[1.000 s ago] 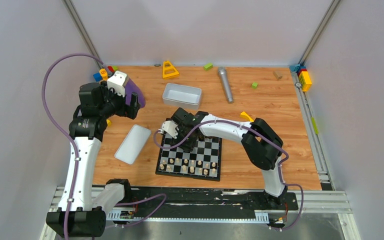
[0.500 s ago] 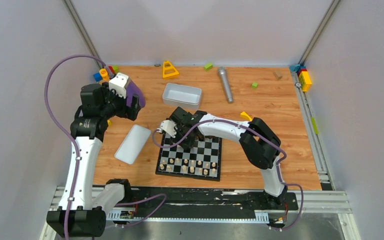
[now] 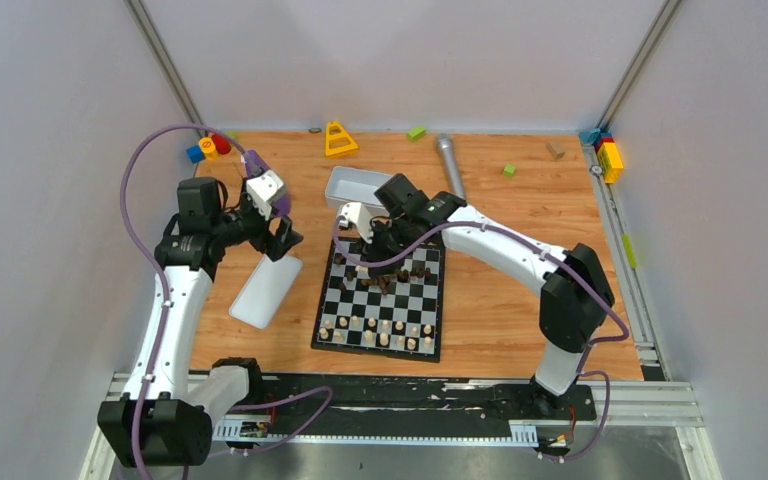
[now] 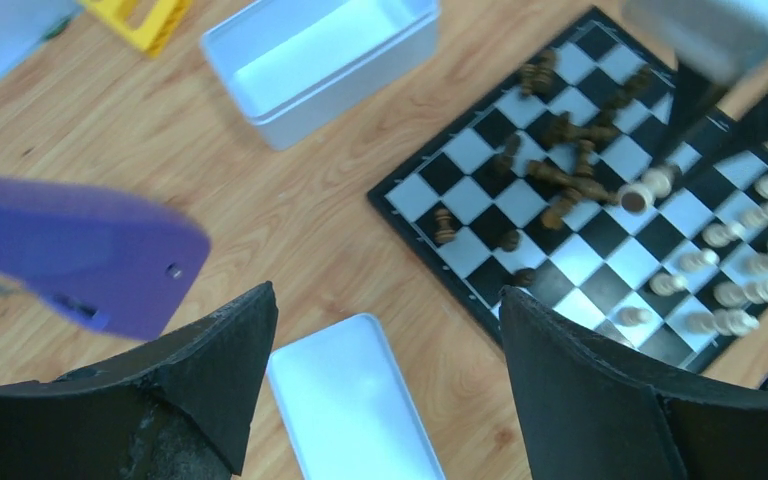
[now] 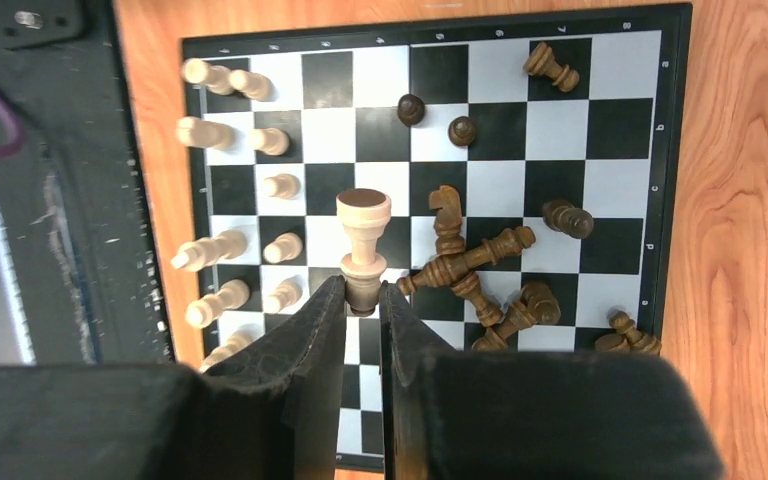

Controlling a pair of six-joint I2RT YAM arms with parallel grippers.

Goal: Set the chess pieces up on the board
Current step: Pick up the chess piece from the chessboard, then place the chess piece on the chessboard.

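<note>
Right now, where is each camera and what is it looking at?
Top external: above and behind the robot, looking down at the whole table; the left arm and right arm show.
Left wrist: on the left arm, looking down past its open left gripper at the lid and board.
Right wrist: straight above the board; the right gripper pinches a pale piece.
Both wrist views share the board.

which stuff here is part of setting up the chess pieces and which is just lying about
in the job: chessboard; pale pieces; dark brown pieces, many toppled; pale piece pinched in the right gripper
lying about: white tray; white lid; yellow triangular toy; grey microphone; green blocks
</note>
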